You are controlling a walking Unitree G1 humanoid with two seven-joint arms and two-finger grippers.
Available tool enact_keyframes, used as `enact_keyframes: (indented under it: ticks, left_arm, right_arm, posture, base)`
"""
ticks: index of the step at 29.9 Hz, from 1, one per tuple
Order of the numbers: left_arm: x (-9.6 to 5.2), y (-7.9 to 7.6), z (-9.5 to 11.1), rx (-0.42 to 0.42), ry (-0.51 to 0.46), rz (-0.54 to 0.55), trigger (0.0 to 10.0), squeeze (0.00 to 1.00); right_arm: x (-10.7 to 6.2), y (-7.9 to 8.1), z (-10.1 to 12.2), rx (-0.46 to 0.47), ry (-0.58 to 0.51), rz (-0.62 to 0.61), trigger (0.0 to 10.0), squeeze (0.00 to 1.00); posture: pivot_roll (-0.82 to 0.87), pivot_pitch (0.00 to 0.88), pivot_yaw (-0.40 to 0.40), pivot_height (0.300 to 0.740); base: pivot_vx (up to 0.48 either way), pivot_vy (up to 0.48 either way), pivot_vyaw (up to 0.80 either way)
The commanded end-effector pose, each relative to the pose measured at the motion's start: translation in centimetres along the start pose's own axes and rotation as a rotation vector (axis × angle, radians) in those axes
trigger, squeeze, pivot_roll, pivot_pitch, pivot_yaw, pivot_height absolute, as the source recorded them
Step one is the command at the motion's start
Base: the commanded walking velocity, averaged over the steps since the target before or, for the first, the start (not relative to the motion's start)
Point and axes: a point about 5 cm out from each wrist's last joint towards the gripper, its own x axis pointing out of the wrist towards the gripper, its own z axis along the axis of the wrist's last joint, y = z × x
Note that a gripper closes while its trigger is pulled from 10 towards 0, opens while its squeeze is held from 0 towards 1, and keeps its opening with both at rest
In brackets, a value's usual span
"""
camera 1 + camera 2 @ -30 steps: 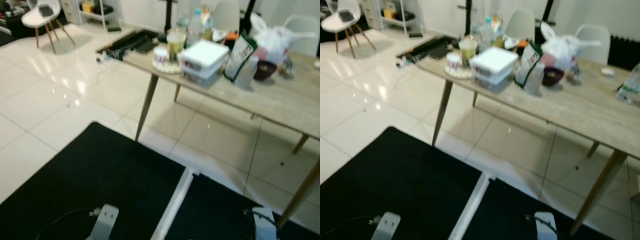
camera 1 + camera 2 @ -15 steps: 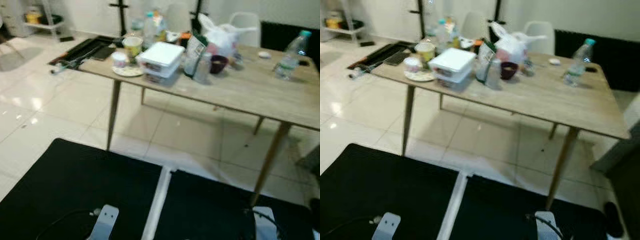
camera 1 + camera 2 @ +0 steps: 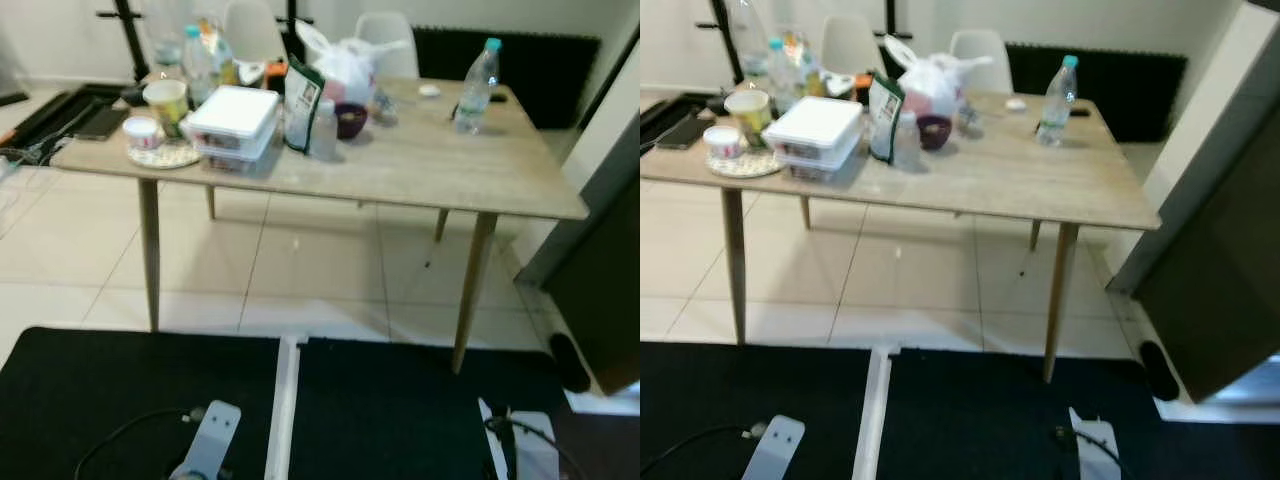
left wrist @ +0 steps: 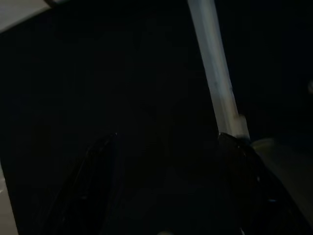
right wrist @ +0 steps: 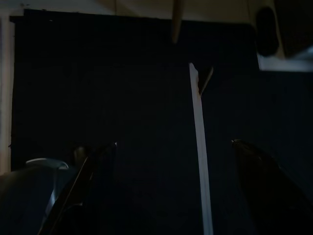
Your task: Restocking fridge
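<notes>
Both head views are evenly and fairly brightly lit from above, with soft shadows under the table (image 3: 420, 170) on the pale tiled floor (image 3: 330, 260) and a slight overall softness (fine detail on the far clutter is smeared). The black mat (image 3: 400, 410) along the bottom of the frame swallows detail, and both wrist views are very dark, with pale strips at their upper edges.

I stand in a home dining area: a wooden table (image 3: 420, 170) with groceries, white chairs (image 3: 978, 48) behind it, pale floor tiles (image 3: 330, 260).
</notes>
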Motion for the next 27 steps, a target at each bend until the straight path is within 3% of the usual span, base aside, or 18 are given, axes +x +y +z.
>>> enact_keyframes:
  ticks: [1,6,8,10,12,15,19,20,23,24,25,27]
  left_arm:
    - [0.0,-0.3,-0.2,0.009,0.008,-0.009,10.0,0.00]
    - [0.0,-0.2,-0.1,0.011,0.005,-0.005,10.0,0.00]
    - [0.1,0.2,0.7,-0.017,-0.037,0.029,10.0,0.00]
    - [0.4,1.1,2.2,-0.058,-0.103,0.093,10.0,0.00]
    - [0.6,2.6,5.1,-0.093,-0.220,0.167,10.0,0.00]
    - [0.7,3.3,6.7,-0.121,-0.283,0.197,10.0,0.00]
    - [-1.2,6.1,16.5,-0.237,-0.677,0.276,10.0,0.00]
    - [-1.2,6.1,16.5,-0.237,-0.677,0.276,10.0,0.00]
    - [-3.5,5.9,21.6,-0.270,-0.884,0.269,10.0,0.00]
    - [-3.5,5.9,21.6,-0.270,-0.884,0.269,10.0,0.00]
    - [-5.6,5.6,24.5,-0.279,-1.014,0.262,10.0,0.00]
    - [-6.3,5.4,25.4,-0.281,-1.059,0.257,10.0,0.00]
  right_arm:
    - [-0.1,-0.1,-0.3,0.008,0.008,-0.008,10.0,0.00]
    - [-0.1,-0.1,-0.3,0.008,0.008,-0.008,10.0,0.00]
    - [0.1,-0.3,0.7,0.030,-0.041,-0.020,10.0,0.00]
    - [0.3,-0.6,2.4,0.065,-0.116,-0.033,10.0,0.00]
    - [0.5,-0.7,4.9,0.080,-0.224,-0.025,10.0,0.00]
    - [0.5,-0.6,6.2,0.087,-0.281,-0.016,10.0,0.00]
    - [-0.4,1.1,15.4,0.145,-0.636,0.048,10.0,0.00]
    - [-0.4,1.1,15.4,0.145,-0.636,0.048,10.0,0.00]
    - [-2.4,2.8,21.1,0.186,-0.847,0.107,10.0,0.00]
    - [-2.4,2.8,21.1,0.186,-0.847,0.107,10.0,0.00]
    - [-4.3,4.1,24.2,0.215,-0.974,0.147,10.0,0.00]
    - [-5.0,4.4,25.1,0.226,-1.014,0.151,10.0,0.00]
  posture:
    - [-0.04,0.013,-0.054,0.740]
    - [-0.04,0.014,-0.053,0.740]
    - [-0.03,0.017,-0.053,0.740]
    - [-0.03,0.020,-0.052,0.740]
    - [-0.03,0.023,-0.051,0.740]
    - [-0.02,0.023,-0.052,0.740]
    - [-0.01,0.022,-0.054,0.740]
    - [-0.01,0.022,-0.054,0.740]
    - [-0.01,0.021,-0.054,0.740]
    - [-0.01,0.021,-0.054,0.740]
    - [-0.01,0.020,-0.055,0.740]
    - [-0.01,0.019,-0.056,0.740]
  base:
    - [0.000,0.000,-0.77]
    - [0.000,0.000,-0.77]
    - [0.000,0.000,-0.77]
    - [0.000,0.000,-0.71]
    - [0.000,0.000,0.00]
    - [0.000,0.000,0.00]
    - [0.000,0.000,0.00]
    - [0.000,0.000,0.00]
    - [0.000,0.000,0.00]
    - [0.000,0.000,0.00]
    - [0.000,0.000,0.00]
    - [0.000,0.000,0.00]
